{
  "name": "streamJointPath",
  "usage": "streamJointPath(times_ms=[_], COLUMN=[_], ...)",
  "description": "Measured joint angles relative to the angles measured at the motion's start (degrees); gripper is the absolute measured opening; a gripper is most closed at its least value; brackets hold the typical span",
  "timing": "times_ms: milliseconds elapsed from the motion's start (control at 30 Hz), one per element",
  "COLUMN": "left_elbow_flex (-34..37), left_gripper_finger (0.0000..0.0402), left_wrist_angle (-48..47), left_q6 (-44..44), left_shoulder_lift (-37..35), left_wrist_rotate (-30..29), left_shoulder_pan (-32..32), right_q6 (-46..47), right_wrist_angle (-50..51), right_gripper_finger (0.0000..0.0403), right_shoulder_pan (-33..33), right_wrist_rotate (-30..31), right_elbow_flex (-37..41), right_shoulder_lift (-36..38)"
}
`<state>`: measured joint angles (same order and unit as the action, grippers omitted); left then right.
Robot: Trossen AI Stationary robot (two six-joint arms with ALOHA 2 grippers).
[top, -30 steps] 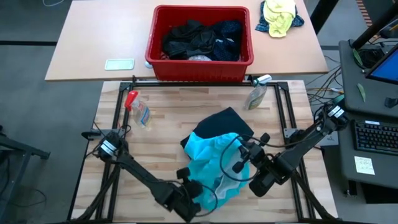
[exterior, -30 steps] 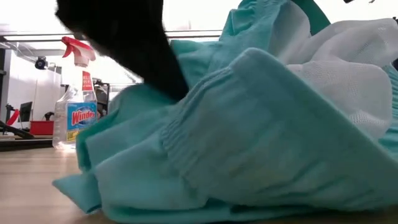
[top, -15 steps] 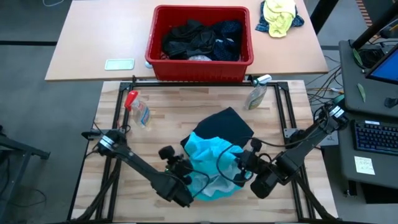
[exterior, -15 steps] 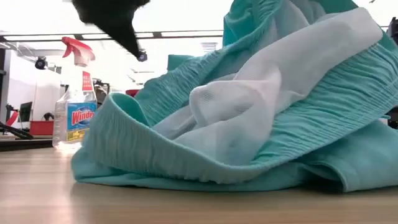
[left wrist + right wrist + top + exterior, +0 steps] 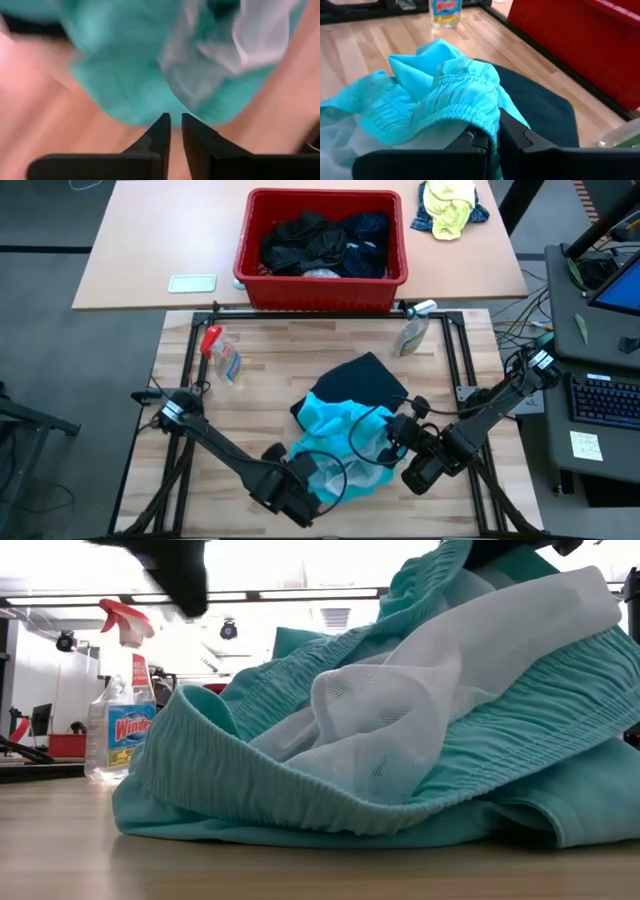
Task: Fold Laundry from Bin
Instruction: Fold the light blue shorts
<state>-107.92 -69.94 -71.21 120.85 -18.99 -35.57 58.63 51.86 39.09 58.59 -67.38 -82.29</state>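
Note:
A bright turquoise garment (image 5: 335,448) with white mesh lining (image 5: 400,730) lies bunched on the wooden table, its far part resting on a dark garment (image 5: 368,378). My right gripper (image 5: 393,442) is at its right side, shut on its waistband. My left gripper (image 5: 303,483) is at the garment's near edge, its fingers (image 5: 176,125) almost closed with nothing between them. The red bin (image 5: 250,270) stands on the far table with dark laundry (image 5: 320,242) inside. My right gripper pinches the turquoise garment's gathered elastic waistband (image 5: 485,117) between its two fingers. It comes from the table's right side. That part is raised above the table, and the rest of the garment lies slack on the table and on the dark garment. My left gripper's tips are at the garment's near edge (image 5: 165,112); I cannot tell whether they touch it.
Two spray bottles lie on the table, one at far left (image 5: 222,358) and one at far right (image 5: 412,333); one shows in the low view (image 5: 120,730). A yellow-and-blue cloth bundle (image 5: 450,205) and a flat pale object (image 5: 192,283) lie on the far table.
My left gripper went up and toward the far edge, over the turquoise garment, then came back toward the near edge. The garment's near part has drawn back and folded over, so its white mesh lining now shows.

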Motion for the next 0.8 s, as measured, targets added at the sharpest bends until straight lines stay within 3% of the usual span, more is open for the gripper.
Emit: streamJointPath(times_ms=[200,500,667,800], left_elbow_flex=[0.02,-0.04,-0.02,0.07], left_gripper_finger=[0.0114,0.0240,0.0246,0.0194], left_wrist_angle=[4.32,4.02,3.48,1.31], left_q6=[-3.13,-5.02,-6.23,-4.73], left_shoulder_lift=[3.74,5.68,8.12,10.36], left_wrist_rotate=[6.14,1.46,0.93,-0.02], left_shoulder_pan=[-0.04,0.48,0.50,0.43], right_q6=[0.36,0.35,0.35,0.00], right_wrist_angle=[-0.22,-0.28,-0.29,-0.26], right_gripper_finger=[0.0012,0.0012,0.0012,0.0012], right_shoulder_pan=[0.00,-0.02,-0.02,-0.02], right_wrist_rotate=[0.56,1.45,1.46,1.45], right_elbow_flex=[0.96,1.03,1.03,1.03], right_shoulder_lift=[-0.04,-0.08,-0.08,-0.08])
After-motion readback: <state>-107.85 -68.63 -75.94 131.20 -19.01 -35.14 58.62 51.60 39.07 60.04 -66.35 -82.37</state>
